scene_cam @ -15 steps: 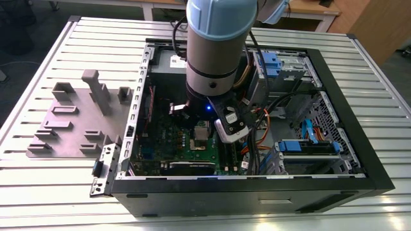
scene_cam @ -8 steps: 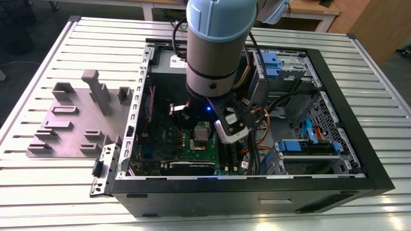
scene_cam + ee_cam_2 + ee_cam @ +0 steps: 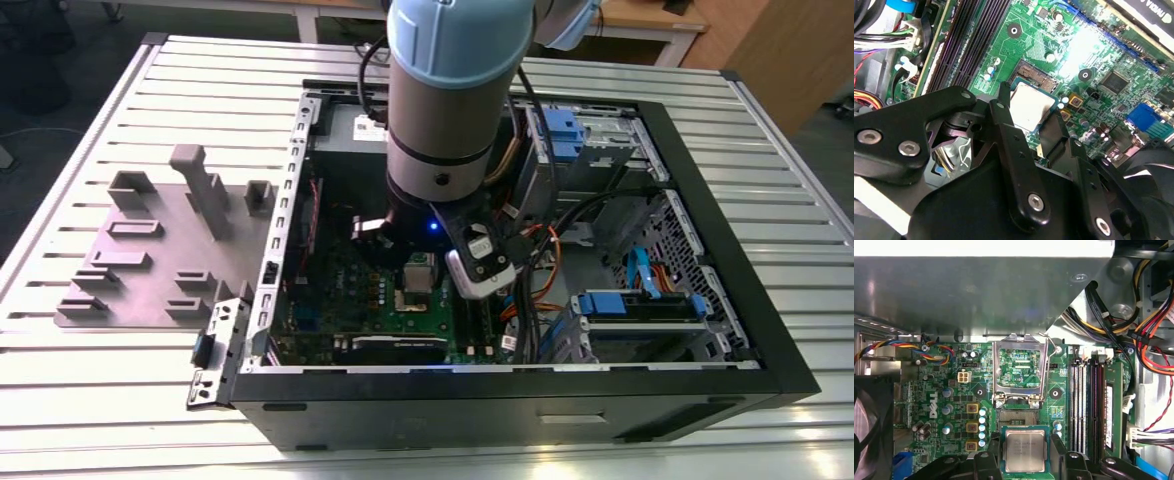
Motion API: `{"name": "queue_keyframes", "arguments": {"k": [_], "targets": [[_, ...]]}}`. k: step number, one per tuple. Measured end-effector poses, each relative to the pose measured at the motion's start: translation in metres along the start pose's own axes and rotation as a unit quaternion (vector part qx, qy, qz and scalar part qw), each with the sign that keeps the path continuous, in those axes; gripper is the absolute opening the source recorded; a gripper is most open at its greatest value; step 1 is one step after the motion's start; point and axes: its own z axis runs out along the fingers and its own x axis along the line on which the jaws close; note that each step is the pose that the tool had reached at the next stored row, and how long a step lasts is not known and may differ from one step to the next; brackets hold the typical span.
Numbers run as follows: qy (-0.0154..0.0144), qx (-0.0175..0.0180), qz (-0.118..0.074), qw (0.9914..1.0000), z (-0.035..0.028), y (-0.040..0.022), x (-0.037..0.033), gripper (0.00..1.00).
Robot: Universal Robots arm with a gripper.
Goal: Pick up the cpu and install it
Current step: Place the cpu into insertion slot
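Observation:
The cpu (image 3: 1025, 450), a small square chip with a silvery top, sits between the two black fingers (image 3: 1063, 456) of my gripper (image 3: 1025, 454), which is shut on it. I hold it just above the green motherboard (image 3: 954, 390), beside the open socket (image 3: 1015, 416) and partly overlapping its edge. The socket's hinged metal frame (image 3: 1019, 362) stands flipped up. In the second wrist view the cpu (image 3: 1030, 104) shows between the fingers (image 3: 1004, 117), close to the socket (image 3: 1036, 77). In the exterior view my gripper (image 3: 418, 285) reaches down into the open computer case (image 3: 534, 385).
A large grey box (image 3: 979, 290) walls off one side of the socket. Dark memory slots (image 3: 1086, 405), bundles of coloured cables (image 3: 1149, 330) and a fan (image 3: 869, 425) crowd the board. A grey fixture plate (image 3: 147, 250) lies on the slatted table at the exterior view's left.

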Motion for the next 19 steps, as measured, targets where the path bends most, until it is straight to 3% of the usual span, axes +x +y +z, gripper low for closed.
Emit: {"name": "queue_keyframes", "arguments": {"k": [12,19], "targets": [[0.0004,0.0002,-0.004,0.99999,0.0197,-0.0028,0.0017,0.47],[0.0003,0.0001,-0.003,1.0,0.0242,-0.0029,0.0035,0.47]]}}
